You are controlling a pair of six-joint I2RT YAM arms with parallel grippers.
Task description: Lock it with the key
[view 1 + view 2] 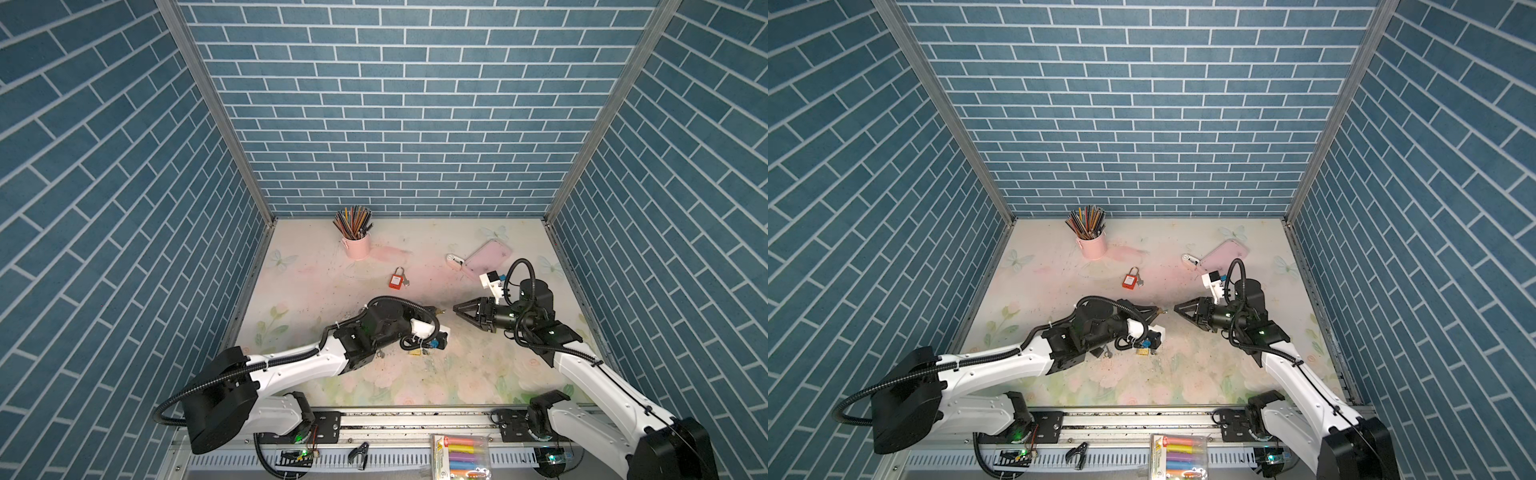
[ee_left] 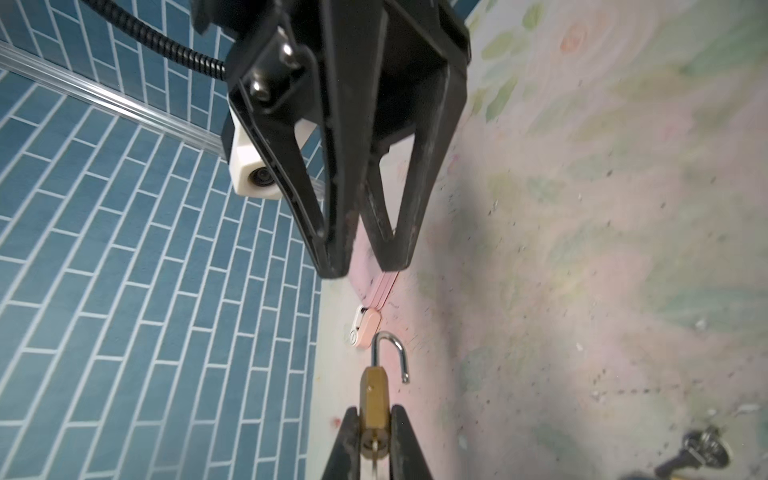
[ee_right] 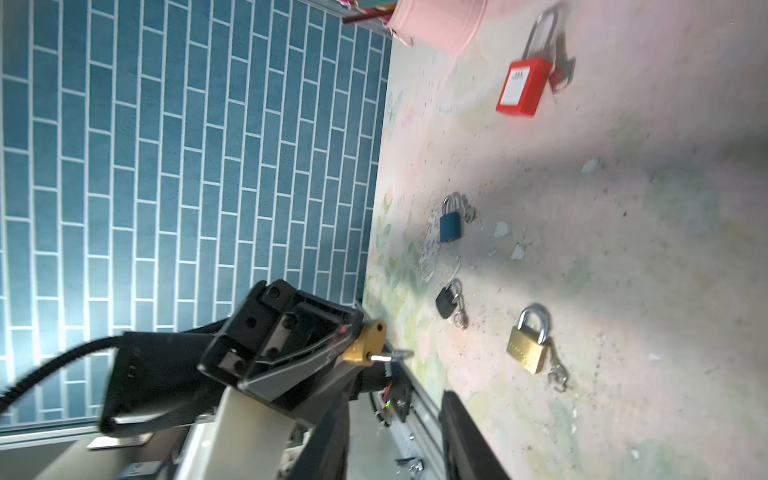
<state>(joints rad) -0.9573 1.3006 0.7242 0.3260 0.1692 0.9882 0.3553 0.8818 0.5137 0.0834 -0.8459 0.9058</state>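
My left gripper (image 2: 375,411) is shut on a small brass padlock (image 2: 373,390) and holds it above the table. Its silver shackle (image 2: 390,353) stands open and points at my right gripper (image 2: 365,270). A pale sliver of the key (image 2: 375,448) shows in the keyhole between the left fingers. In both top views the padlock (image 1: 439,310) (image 1: 1161,310) sits at the left gripper's tip, with a short gap to the right gripper (image 1: 455,309) (image 1: 1176,308). In the right wrist view the right gripper (image 3: 395,419) is open and empty, short of the padlock (image 3: 368,338).
Lying on the floral table (image 1: 478,374) are a red padlock (image 1: 396,280), a blue padlock (image 3: 451,226), a black padlock (image 3: 445,303) and a second brass padlock (image 3: 525,347). A pink pencil cup (image 1: 356,245) stands at the back. A pink case (image 1: 486,257) lies at the back right.
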